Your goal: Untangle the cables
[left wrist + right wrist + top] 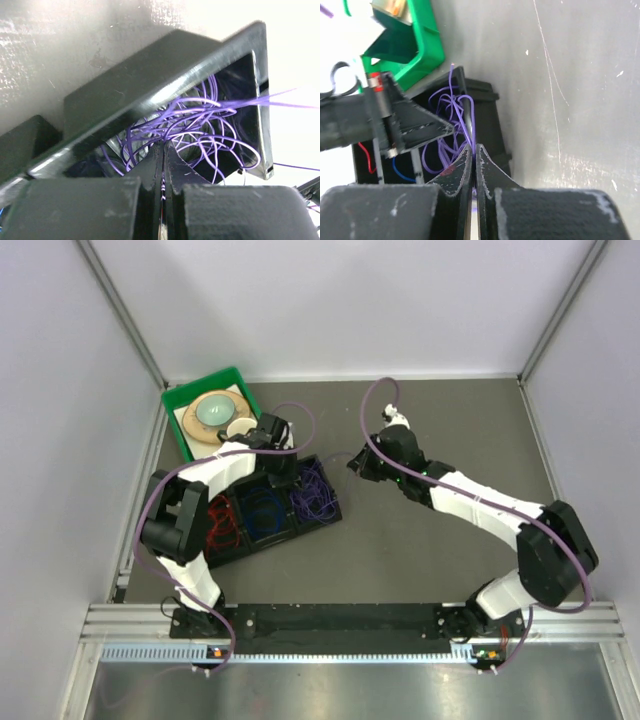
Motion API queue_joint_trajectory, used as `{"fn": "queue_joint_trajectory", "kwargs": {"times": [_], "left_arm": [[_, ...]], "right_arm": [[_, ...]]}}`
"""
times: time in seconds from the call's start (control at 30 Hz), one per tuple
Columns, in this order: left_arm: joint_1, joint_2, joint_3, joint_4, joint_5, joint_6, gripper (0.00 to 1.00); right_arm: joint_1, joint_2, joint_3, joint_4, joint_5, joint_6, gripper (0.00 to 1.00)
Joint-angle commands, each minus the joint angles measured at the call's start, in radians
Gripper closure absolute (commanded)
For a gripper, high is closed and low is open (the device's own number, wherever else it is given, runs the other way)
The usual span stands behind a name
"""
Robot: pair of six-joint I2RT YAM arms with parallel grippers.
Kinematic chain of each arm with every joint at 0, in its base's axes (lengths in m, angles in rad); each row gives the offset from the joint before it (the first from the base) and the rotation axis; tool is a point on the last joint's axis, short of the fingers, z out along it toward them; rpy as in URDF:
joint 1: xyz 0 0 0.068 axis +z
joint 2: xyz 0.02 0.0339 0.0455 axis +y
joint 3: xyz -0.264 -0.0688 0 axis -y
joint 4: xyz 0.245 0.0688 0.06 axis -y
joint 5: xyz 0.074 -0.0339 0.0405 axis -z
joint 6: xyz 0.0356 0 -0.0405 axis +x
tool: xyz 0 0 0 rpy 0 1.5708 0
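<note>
A black three-compartment tray [335, 512] holds red cables [222, 523], blue cables [262, 512] and purple cables [313, 495], one colour per compartment. My left gripper [284, 462] is at the far edge of the purple compartment. In the left wrist view it [163, 150] is shut on a purple strand, with the purple tangle [200, 120] just ahead. My right gripper [358, 464] is just right of the tray. In the right wrist view it [474, 147] is shut on a purple strand leading to the purple cables [447, 115].
A green bin [175, 405] with a wooden plate and a pale bowl stands behind the tray at the back left; it also shows in the right wrist view [427, 45]. Walls close the table's left, back and right sides.
</note>
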Motion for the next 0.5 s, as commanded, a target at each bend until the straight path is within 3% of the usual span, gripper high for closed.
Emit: {"fn": "queue_joint_trajectory", "kwargs": {"times": [0.0, 0.47], "left_arm": [[0.009, 0.014, 0.024, 0.018, -0.010, 0.002, 1.00], [0.009, 0.028, 0.042, 0.006, -0.013, 0.007, 1.00]], "right_arm": [[0.013, -0.051, -0.001, -0.067, 0.004, -0.055, 1.00], [0.054, -0.009, -0.048, -0.090, -0.022, -0.092, 1.00]]}}
